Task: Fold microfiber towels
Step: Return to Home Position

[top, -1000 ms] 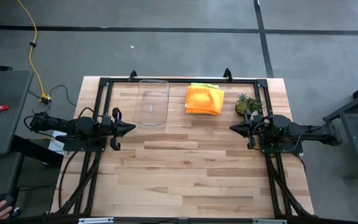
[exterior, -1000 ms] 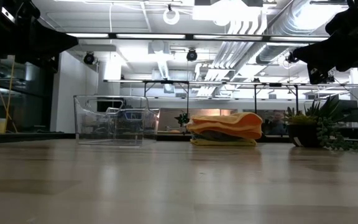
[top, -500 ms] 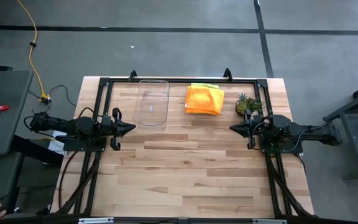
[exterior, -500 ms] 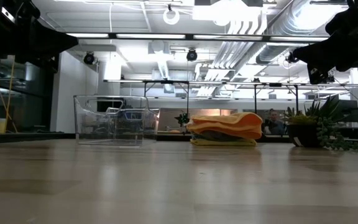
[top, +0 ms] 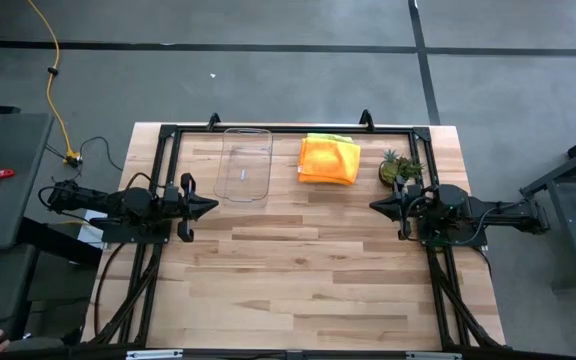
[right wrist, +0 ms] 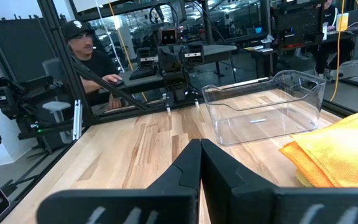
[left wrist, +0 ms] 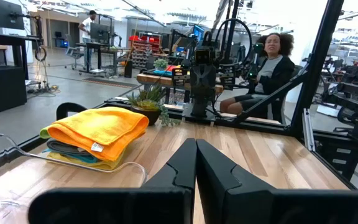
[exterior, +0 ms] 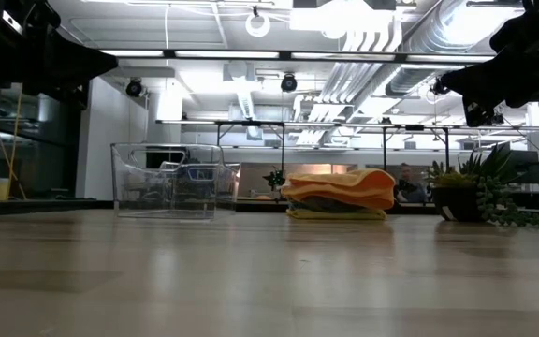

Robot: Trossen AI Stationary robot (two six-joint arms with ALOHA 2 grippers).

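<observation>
The stack of folded microfiber towels [top: 329, 159] lies at the upper centre of the high view, on the far part of the wooden surface [top: 298, 270]. The left wrist view shows the orange towel [left wrist: 98, 127] on top, a grey towel [left wrist: 64, 147] and a teal towel [left wrist: 84, 156] under it, and a yellow towel [left wrist: 114, 163] lowest. A lime green edge [top: 334, 137] peeps out along the stack's upper side in the high view. The clear plastic tray [top: 246, 163] stands near the stack on its left in that frame, not touching it, and the small potted plant [top: 400, 167] stands near on its right. The left claw [top: 208, 205] and the right claw [top: 376, 206] sit at mid-frame left and right, well apart from the towels. They point at each other across bare wood, each with its fingers pressed together on nothing (both wrist views show the two dark tips meeting). As I judge it, the main risk is the pile itself: in the low view the orange towel bulges and overhangs the layers beneath, so a soft fold may spring open or the top may slide off if the surface is jolted. A lesser risk is the plant, which stands close above the right arm in the high view; a careless swing toward the stack could tip it.
</observation>
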